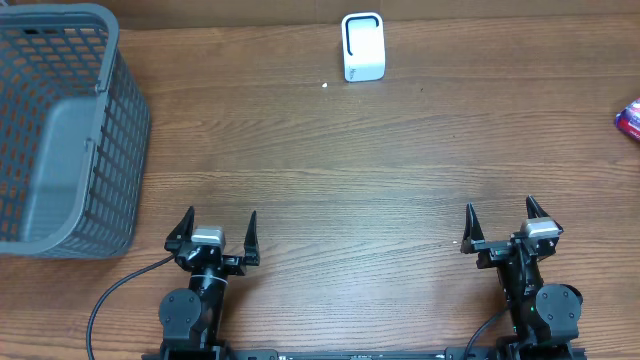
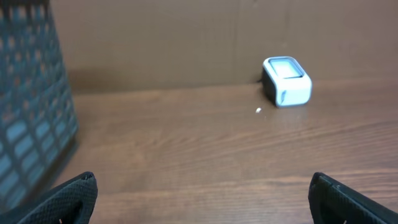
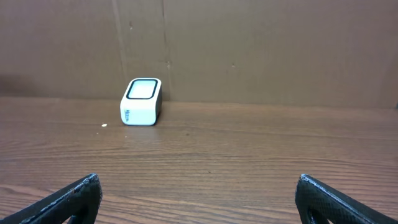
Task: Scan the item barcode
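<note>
We found the left gripper [image 1: 220,215] and right gripper [image 1: 500,206] at the 6 o'clock edge of the table [image 1: 380,170], both spread wide and holding nothing. The white scanner [image 1: 362,46] stood at 12 o'clock. A colourful item [image 1: 629,121], cut off by the frame, lay at 3 o'clock, and a grey basket [image 1: 125,150] at 10 o'clock.

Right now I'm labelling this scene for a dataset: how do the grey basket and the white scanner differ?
Size: the grey basket is far larger than the white scanner.
Build: the basket has open mesh walls; the scanner is a solid box with a dark window.
Place: the basket sits on the left of the table, the scanner at its far edge.
Both rest on the table, untouched.
</note>
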